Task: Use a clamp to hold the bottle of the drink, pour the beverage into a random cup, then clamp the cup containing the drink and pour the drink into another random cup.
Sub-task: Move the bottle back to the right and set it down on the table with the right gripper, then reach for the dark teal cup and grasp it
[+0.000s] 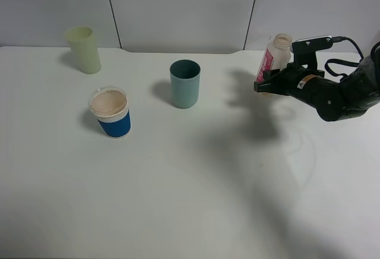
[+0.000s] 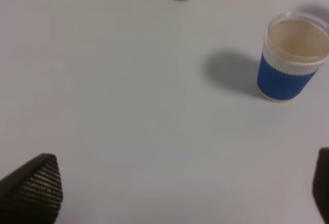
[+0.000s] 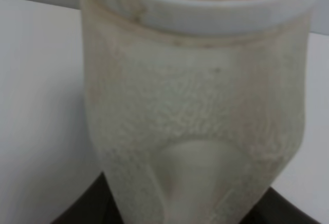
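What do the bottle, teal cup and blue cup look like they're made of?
bottle: likely translucent whitish plastic; frosted, pebbly skin up close in the right wrist view.
teal cup: probably plastic; smooth straight wall, even colour, dull sheen.
blue cup: looks like paper; ribbed blue wall, pale rim band. Not certain.

Robot body, visible parts: finish and fittings.
The right-hand black, glossy, rounded robot arm (image 1: pixel 338 98) is trailing looped black cables (image 1: pixel 341 62) and bearing a black box-shaped camera module with a pale top strip (image 1: pixel 312 44). A small tan label (image 1: pixel 307 81) is showing on its wrist, behind the black two-fingered clamp (image 1: pixel 267 85). The left gripper (image 2: pixel 180 190) is showing black fingers (image 2: pixel 36 188), one faced with a fine ribbed pad.
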Controlling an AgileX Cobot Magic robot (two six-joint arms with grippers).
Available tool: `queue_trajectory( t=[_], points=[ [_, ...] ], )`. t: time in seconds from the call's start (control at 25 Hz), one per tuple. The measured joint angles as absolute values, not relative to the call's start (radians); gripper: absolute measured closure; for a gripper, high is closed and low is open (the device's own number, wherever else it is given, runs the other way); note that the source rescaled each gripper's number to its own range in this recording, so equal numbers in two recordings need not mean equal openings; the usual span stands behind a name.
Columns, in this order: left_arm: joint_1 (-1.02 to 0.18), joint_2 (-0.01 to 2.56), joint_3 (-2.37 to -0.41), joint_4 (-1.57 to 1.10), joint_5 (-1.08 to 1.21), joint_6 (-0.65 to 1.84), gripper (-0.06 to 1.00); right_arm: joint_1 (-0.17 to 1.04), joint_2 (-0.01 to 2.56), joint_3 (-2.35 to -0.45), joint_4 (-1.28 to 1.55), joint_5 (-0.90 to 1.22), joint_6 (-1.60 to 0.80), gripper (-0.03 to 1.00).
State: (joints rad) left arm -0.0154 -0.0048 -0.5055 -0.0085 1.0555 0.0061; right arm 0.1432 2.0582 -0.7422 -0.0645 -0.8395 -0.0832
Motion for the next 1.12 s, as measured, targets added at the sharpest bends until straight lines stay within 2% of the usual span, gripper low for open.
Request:
queue_trajectory(
  t=[0.16,0.32,0.56,0.88,0.96,1.12],
  points=[
    [-0.015,-0.005,-0.506,-0.008,1.055,0.006,-0.05,0.143,2.058,-0.742,-0.061,-0.841,-0.083,0.96],
    [-0.015,-0.005,-0.506,-0.008,1.055,0.006,-0.05,0.143,2.058,-0.742,-0.046,-0.840,-0.083,0.82],
    [-0.015,-0.005,-0.506,-0.008,1.055,0.006,-0.05,0.143,2.059,-0.742,-0.035,-0.838,-0.083,0.73],
    [-0.015,-0.005,-0.506,-0.008,1.055,0.006,-0.05,0.143,2.059,-0.742,-0.034,-0.843,-0.083,0.71],
    [-0.015,-0.005,-0.506,-0.008,1.055,0.006,-0.05,0.143,2.057,-0.742,-0.028,-0.844,-0.083,0.65],
    [-0.015,-0.005,-0.506,-0.008,1.055,0.006,-0.05,0.148,2.022,-0.742,0.009,-0.846,-0.083,0.39]
  ],
)
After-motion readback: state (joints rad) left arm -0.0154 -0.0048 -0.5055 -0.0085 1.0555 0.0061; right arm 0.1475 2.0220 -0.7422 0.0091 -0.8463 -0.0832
